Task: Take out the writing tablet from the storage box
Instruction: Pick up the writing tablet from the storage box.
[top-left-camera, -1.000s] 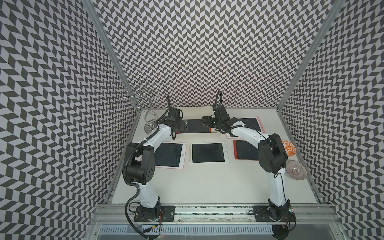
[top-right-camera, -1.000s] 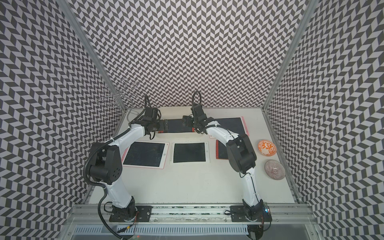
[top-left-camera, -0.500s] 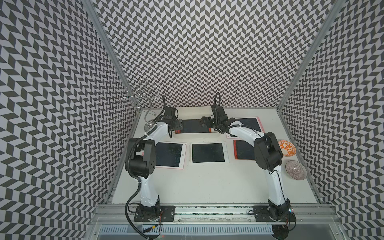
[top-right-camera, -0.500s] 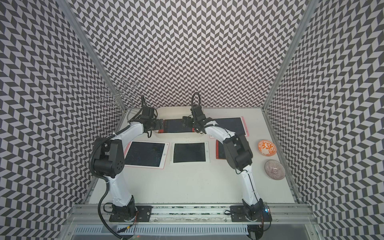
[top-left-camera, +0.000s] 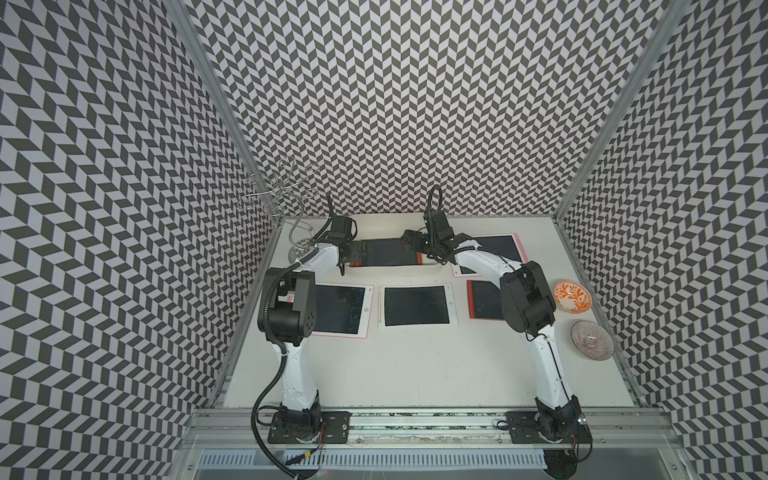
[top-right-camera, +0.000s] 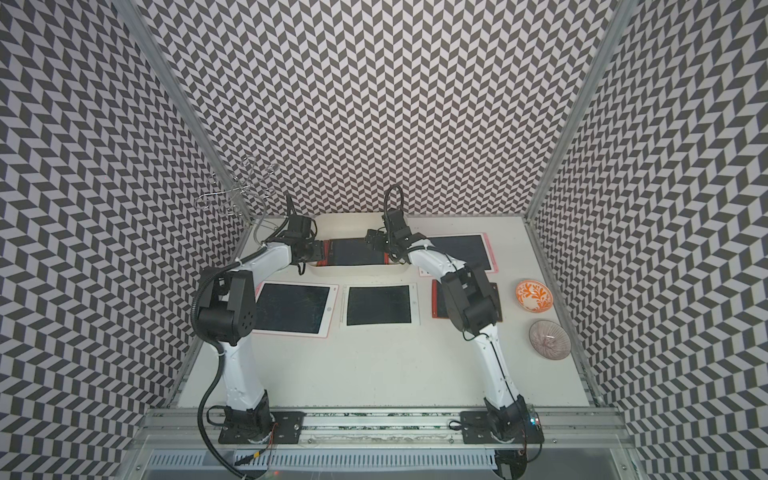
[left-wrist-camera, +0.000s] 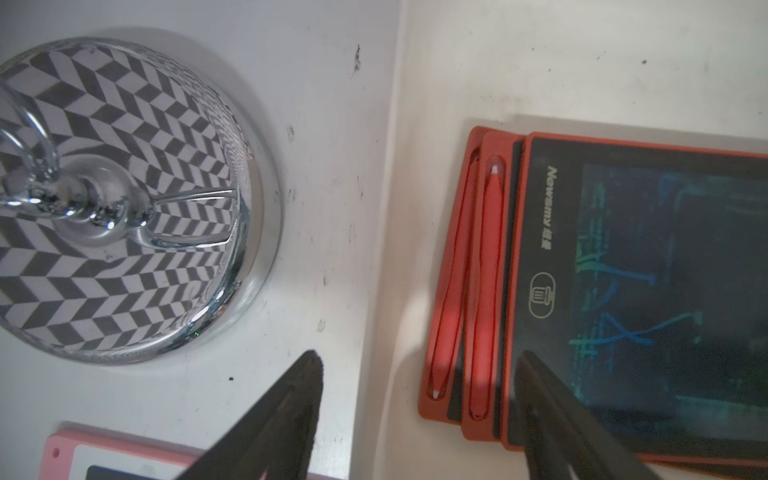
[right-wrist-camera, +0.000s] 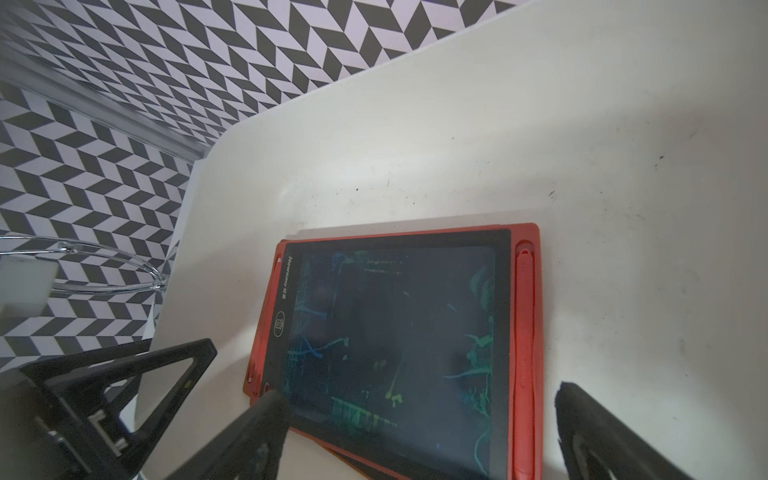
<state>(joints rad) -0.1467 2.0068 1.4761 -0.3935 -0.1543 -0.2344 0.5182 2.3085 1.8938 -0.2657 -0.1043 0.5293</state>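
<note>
the red tablet lies on a stack inside the white box, at twelve o'clock on the table. the left gripper at its nine o'clock end and the right gripper at three o'clock both gape, holding nothing. i'd call this the grasping step. next, pinch an edge and lift it over the wall.

We log the storage box: cream-white, low walls, rounded corners, at the far edge of the tabletop. Inside, the writing tablet lies flat: red frame, dark screen with faint green-blue scribbles, red stylus in its side slot. It tops a slightly fanned stack over another red tablet.
</note>
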